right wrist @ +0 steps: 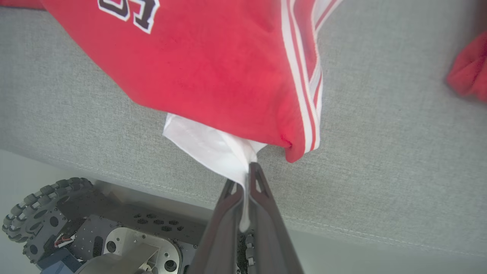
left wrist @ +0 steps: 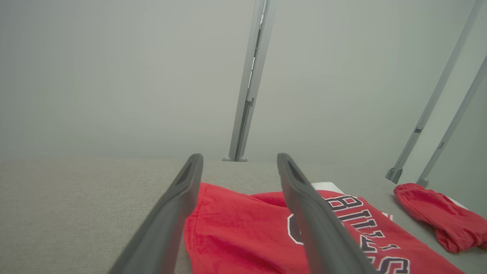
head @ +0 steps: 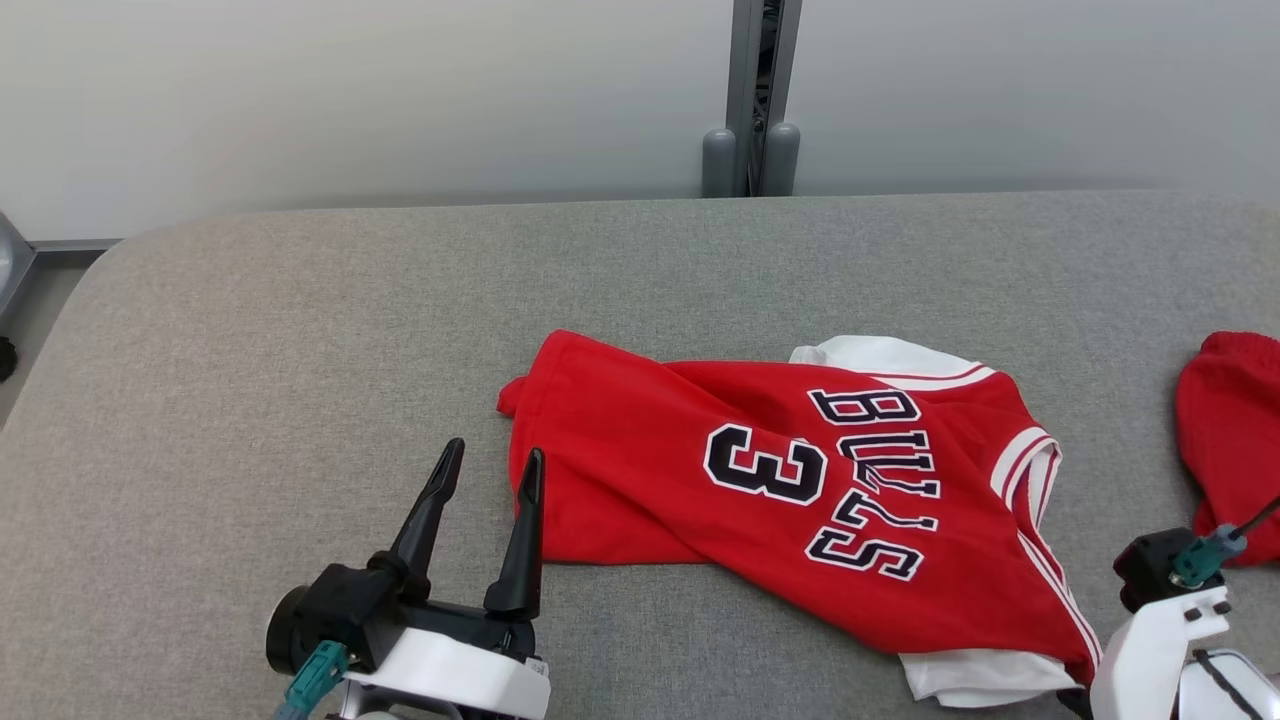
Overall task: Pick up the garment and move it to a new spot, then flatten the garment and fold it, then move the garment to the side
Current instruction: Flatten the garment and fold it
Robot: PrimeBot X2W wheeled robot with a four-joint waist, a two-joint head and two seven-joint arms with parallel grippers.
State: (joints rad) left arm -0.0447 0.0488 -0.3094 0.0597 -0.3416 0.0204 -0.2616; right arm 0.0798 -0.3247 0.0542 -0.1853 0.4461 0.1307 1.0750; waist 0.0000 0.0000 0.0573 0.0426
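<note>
Head view is showing you the garment, a red sleeveless basketball jersey with dark lettering and a number three. It is lying crumpled and slanting across the middle-right of the grey padded table, printed side facing up, with a white inner layer poking out at its near and far edges. It is sitting close to the table's near edge and is not spread flat, as one side is twisting over itself. Judging from this, you are probably looking at the second step, the flattening. The right gripper is pinching the nearest corner of that white layer, its two fingers pressing together with a strip of fabric running down between them. Taking a corner like this is likely meant to pull the cloth out flat on the table. The left gripper is hovering just beside the jersey's left-hand edge, fingers parted and holding nothing. The red edge is showing between them in the left wrist view, and this arm is seemingly waiting, nearly still. Farther out, a second red cloth is resting well apart at the table's right edge, and the robot's wheeled base is showing below the table's near edge.
</note>
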